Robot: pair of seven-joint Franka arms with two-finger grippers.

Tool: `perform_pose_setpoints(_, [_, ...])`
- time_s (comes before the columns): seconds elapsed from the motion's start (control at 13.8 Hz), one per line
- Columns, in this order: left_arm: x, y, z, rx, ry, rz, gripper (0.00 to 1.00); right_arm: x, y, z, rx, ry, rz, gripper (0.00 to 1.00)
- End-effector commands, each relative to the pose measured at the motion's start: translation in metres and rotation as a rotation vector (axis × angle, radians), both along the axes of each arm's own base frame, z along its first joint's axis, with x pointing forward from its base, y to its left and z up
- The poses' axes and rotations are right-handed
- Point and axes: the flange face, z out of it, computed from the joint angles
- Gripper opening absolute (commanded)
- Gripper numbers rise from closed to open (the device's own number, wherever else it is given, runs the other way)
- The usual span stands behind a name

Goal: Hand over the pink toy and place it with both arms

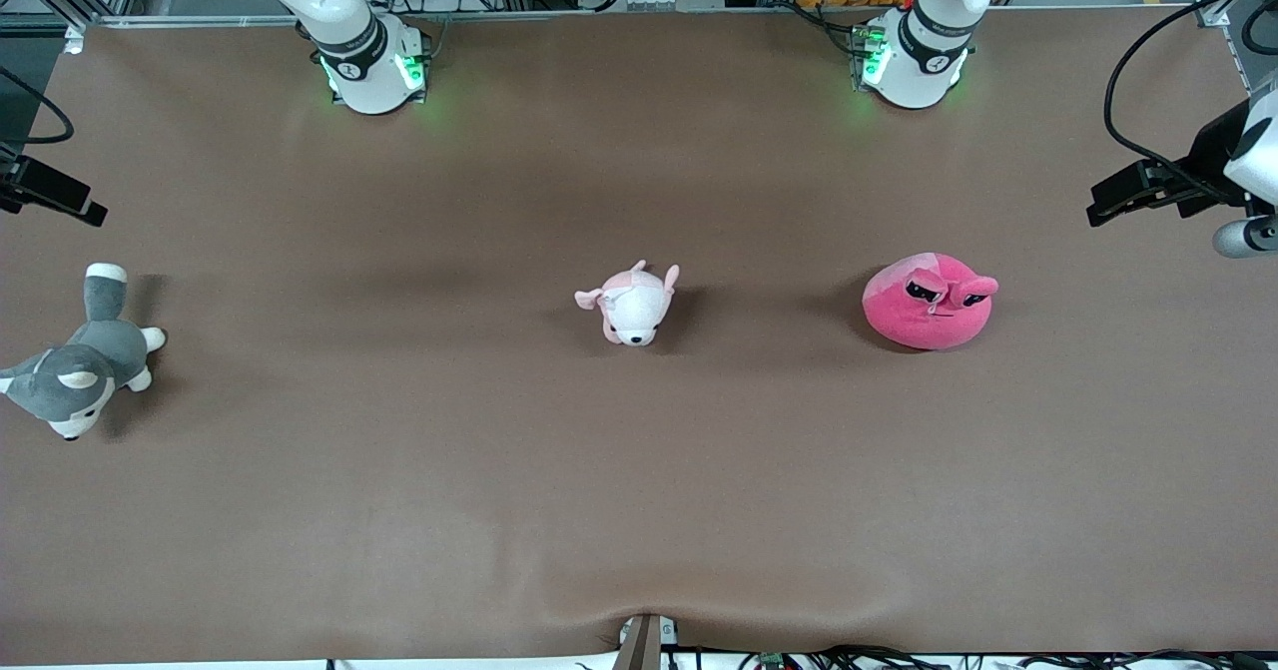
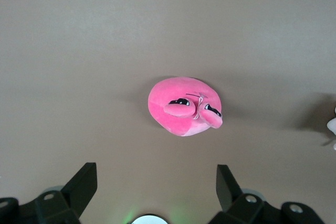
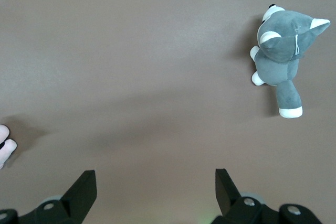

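The pink toy, a round hot-pink plush with two ear flaps and dark eye patches, lies on the brown surface toward the left arm's end. A pale pink-and-white plush animal lies beside it near the middle, and a grey-and-white husky plush lies toward the right arm's end.

The left gripper hangs high over the pink toy with its fingers spread wide and empty. The right gripper hangs over bare surface between the husky and the pale plush, fingers likewise apart and empty.

The toy is judged light, soft and compressible. A hold across the bulging body, squeezed firmly, should be surer than one on a floppy ear. Part of the body should be left free for the second gripper at the handover.
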Motion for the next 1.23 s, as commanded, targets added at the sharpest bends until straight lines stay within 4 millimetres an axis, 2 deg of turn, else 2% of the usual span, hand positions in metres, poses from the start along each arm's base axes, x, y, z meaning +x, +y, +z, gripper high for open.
perform_pose_setpoints(0.0, [0.000, 0.001, 0.006, -0.005, 0.001, 0.070, 1.00, -0.004, 0.001, 0.006, -0.008, -0.004, -0.004, 1.00])
perform_pose_setpoints(0.29, [-0.001, 0.002, 0.007, -0.001, -0.002, 0.165, 1.00, -0.004, 0.001, 0.005, -0.007, -0.002, -0.004, 1.00])
perform_pose_setpoints(0.51, [-0.001, -0.002, 0.004, 0.010, -0.002, 0.373, 1.00, -0.004, 0.001, 0.005, -0.008, -0.004, -0.002, 1.00])
perform_pose_setpoints(0.94, [0.000, -0.009, -0.027, 0.044, 0.031, 0.735, 1.00, 0.011, -0.001, -0.005, -0.016, -0.041, -0.004, 1.00])
perform_pose_setpoints(1.16, [0.001, -0.011, -0.053, 0.027, 0.068, 0.910, 1.00, 0.023, -0.008, -0.012, -0.024, -0.082, -0.013, 1.00])
